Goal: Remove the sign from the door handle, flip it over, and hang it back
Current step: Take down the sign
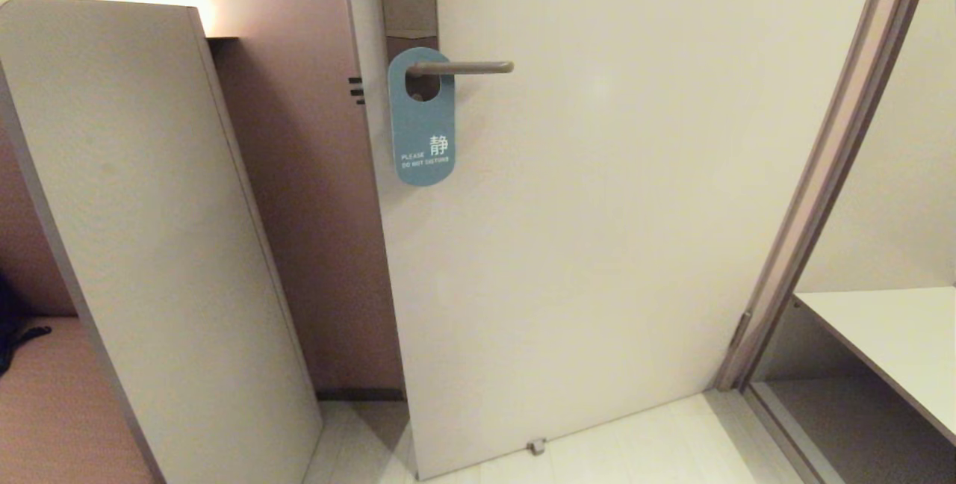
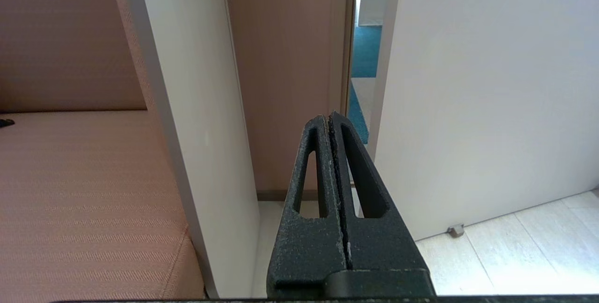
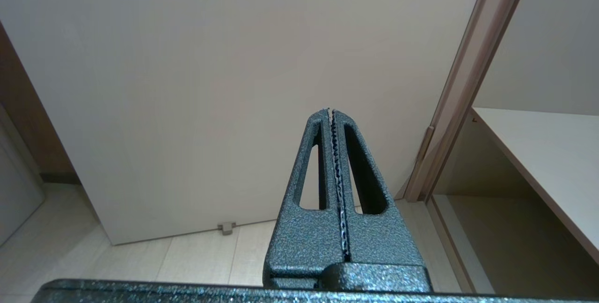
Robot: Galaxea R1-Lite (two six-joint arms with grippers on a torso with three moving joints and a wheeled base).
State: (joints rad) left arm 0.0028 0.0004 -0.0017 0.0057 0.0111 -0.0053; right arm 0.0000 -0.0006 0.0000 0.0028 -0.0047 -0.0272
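A blue do-not-disturb sign (image 1: 423, 133) with white lettering hangs by its hole on the grey-brown door handle (image 1: 467, 67) of the white door (image 1: 597, 230). Neither arm shows in the head view. My left gripper (image 2: 330, 117) is shut and empty, low down, pointing at the gap beside the door's edge. My right gripper (image 3: 329, 111) is shut and empty, low down, facing the lower part of the door. The sign and the handle are out of both wrist views.
A white partition panel (image 1: 134, 230) stands at the left beside an orange seat (image 2: 79, 191). The door frame (image 1: 829, 163) and a white shelf (image 1: 889, 334) are at the right. A small door stop (image 1: 535, 446) sits at the door's bottom edge.
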